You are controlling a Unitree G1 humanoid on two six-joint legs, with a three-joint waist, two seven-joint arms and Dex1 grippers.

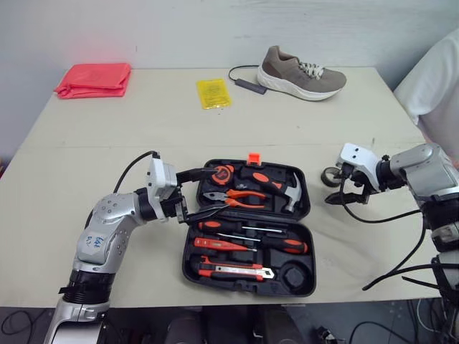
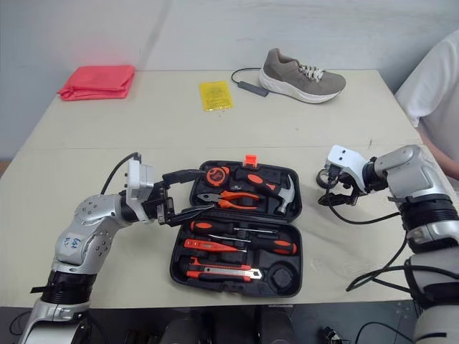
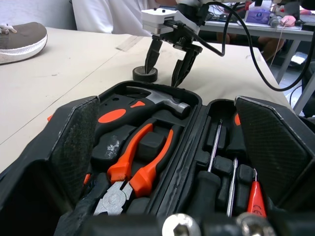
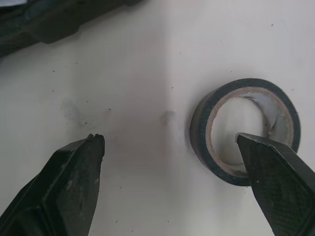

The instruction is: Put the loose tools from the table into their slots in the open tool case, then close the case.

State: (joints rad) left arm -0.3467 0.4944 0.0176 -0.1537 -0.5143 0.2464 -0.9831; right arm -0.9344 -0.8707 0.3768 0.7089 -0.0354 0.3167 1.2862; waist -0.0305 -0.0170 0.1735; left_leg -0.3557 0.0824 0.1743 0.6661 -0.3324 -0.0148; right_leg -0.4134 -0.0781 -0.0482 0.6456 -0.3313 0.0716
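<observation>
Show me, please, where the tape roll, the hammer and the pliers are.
tape roll [image 4: 198, 129], right wrist view, on its black outer wall.
hammer [image 3: 163, 100], left wrist view, on its steel head.
pliers [image 3: 150, 169], left wrist view, on an orange handle.

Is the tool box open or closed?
Open. The tool case lies spread flat, with the hammer and pliers showing inside.

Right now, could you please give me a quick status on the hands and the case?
Left hand open at left edge of tool case. Right hand open over loose tape roll, right of case, not gripping. Case open; nothing blocking the roll.
</observation>
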